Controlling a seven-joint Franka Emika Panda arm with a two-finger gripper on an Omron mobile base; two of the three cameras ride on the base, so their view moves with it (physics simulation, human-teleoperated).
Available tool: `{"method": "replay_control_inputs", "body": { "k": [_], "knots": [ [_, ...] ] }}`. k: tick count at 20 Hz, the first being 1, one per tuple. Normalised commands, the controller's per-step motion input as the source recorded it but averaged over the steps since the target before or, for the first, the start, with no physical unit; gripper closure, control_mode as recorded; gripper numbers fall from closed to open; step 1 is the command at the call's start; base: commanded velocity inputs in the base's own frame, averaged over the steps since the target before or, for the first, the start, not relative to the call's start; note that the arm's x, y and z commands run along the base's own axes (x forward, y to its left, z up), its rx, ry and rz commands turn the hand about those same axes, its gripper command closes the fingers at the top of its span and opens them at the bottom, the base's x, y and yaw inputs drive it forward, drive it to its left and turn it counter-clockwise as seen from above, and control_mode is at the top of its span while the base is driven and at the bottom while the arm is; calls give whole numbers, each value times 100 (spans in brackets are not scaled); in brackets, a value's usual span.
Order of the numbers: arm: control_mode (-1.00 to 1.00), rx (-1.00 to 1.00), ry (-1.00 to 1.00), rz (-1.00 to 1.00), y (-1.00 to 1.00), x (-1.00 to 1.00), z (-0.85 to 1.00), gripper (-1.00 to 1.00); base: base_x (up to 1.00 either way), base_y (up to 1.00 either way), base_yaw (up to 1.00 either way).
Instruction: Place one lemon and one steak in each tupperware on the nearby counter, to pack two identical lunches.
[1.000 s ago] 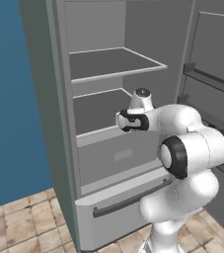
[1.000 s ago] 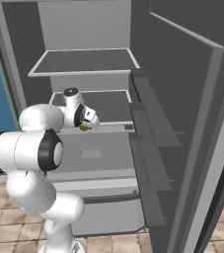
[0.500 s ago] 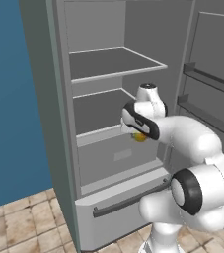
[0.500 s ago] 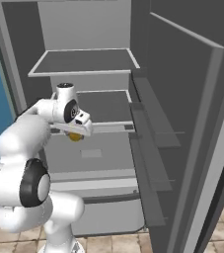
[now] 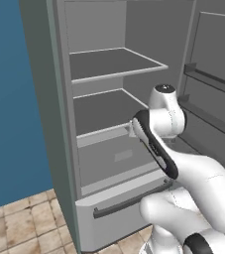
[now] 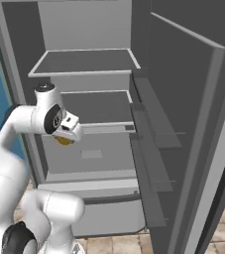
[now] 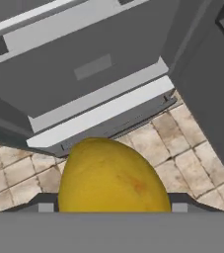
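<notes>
The lemon (image 7: pixel 112 177) sits clamped in the hand (image 6: pixel 67 134), filling the lower middle of the hand view; its long axis runs along the hand's pointing line, with the rounded far end aimed away toward the tiled floor (image 7: pixel 182 148) and the fridge's bottom drawer (image 7: pixel 101 111). In the right base view the lemon (image 6: pixel 63 141) peeks out as a small yellow patch just under the hand, which hangs in front of the open fridge (image 6: pixel 89 89) at about the height of its lower shelf (image 6: pixel 96 106).

Much is hidden. The near end of the fruit is cut off at the bottom of the hand view, and the fingers are covered by the fruit (only small grey bits flank it on each side). In the left base view the arm's own white links stand in front of the hand, so the fruit cannot be made out there; the arm there crosses in front of the shelf edge (image 5: pixel 104 135) and drawer handle (image 5: pixel 129 201).

A pale rectangular patch (image 7: pixel 93 66) on the drawer front could be a label, but no writing can be read on it. The fridge door (image 6: pixel 183 124) stands open beside the hand.
</notes>
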Motion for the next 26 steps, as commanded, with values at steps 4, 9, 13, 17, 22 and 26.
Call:
{"method": "replay_control_inputs", "body": {
  "k": [4,9,13,17,22,26],
  "knots": [
    [-100,0,-22,0,0,-97,71,100,0,0,0],
    [-100,0,-9,0,0,-83,100,100,0,0,0],
    [-100,0,-1,0,0,-62,100,100,0,0,0],
    [-100,0,-9,0,0,-37,95,100,0,0,0],
    [100,0,-4,0,0,-33,34,100,-39,0,0],
    [100,0,0,0,0,0,0,100,-100,0,0]
  ]
}}
